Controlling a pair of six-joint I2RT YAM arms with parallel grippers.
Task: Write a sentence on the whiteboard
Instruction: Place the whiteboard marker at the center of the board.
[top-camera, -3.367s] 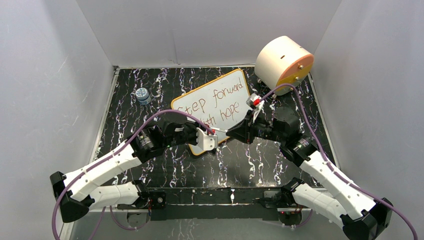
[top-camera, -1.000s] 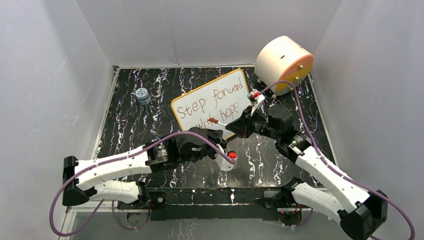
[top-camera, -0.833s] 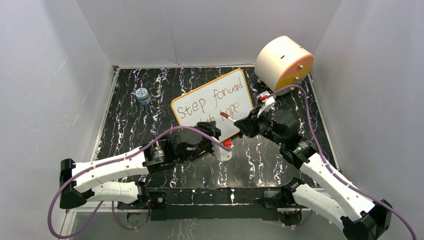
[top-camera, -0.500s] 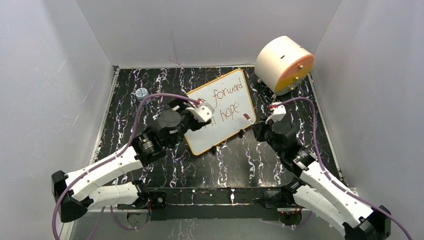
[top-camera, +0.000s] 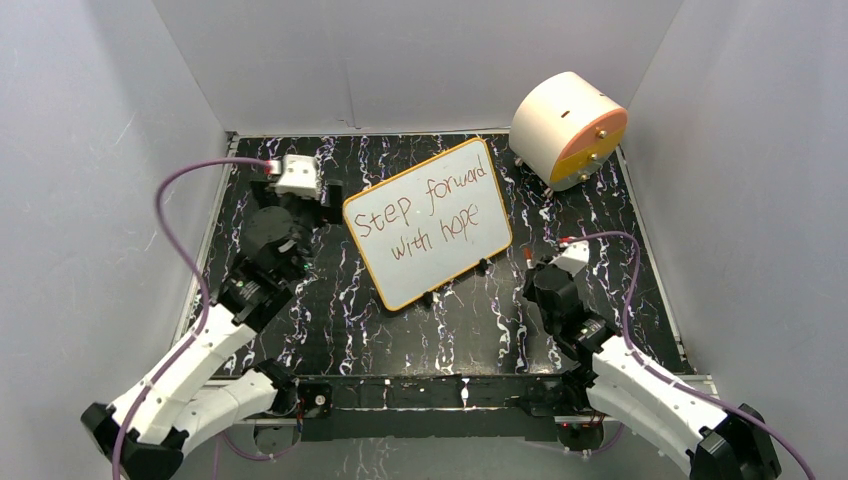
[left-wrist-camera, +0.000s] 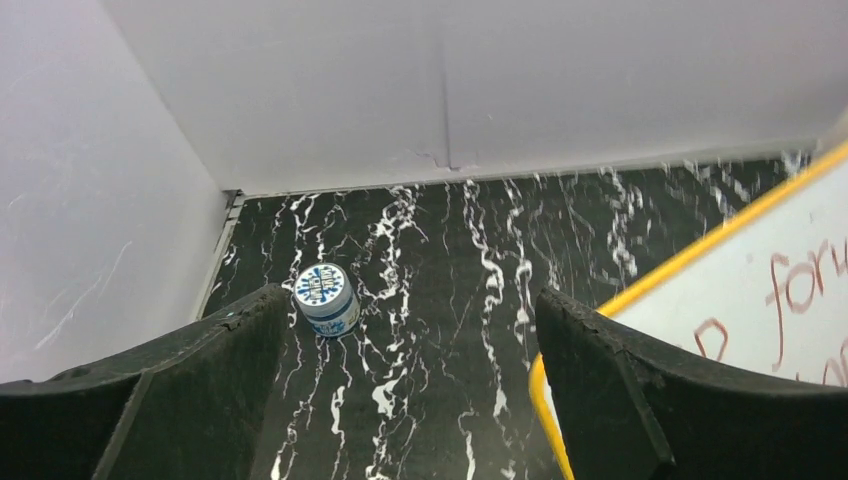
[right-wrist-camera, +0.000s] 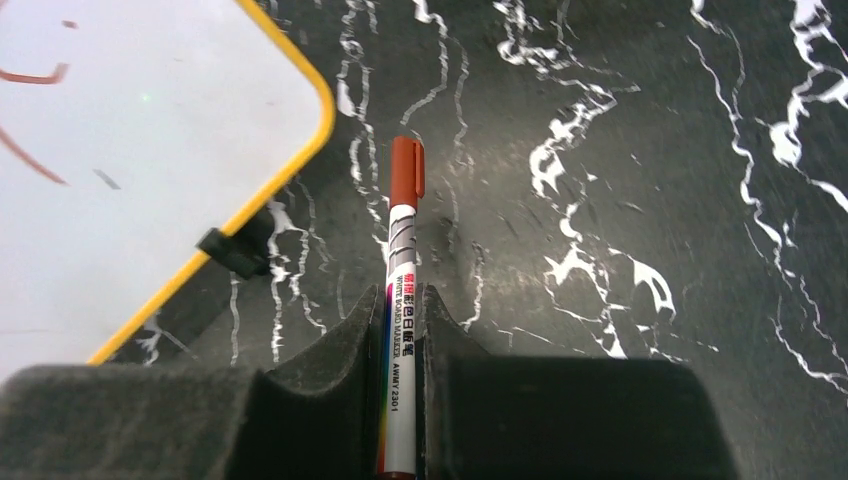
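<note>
Black white-veined marble tabletop (top-camera: 480, 320) | left gripper (left-wrist-camera: 410, 300) now swung back-left, fingers spread, empty | yellow-framed white whiteboard (top-camera: 420, 275) sits centre, reddish-brown handwritten sentence (top-camera: 430, 215) fully uncovered, likely finished | right gripper (right-wrist-camera: 400, 300), pulled back right of it, pinches capped red-brown marker (right-wrist-camera: 403, 230)

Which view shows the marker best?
Right wrist view: the capped whiteboard marker lies central, label readable, held by the right end effector. Top external shows only its red tip; left wrist shows nothing of it.
</note>
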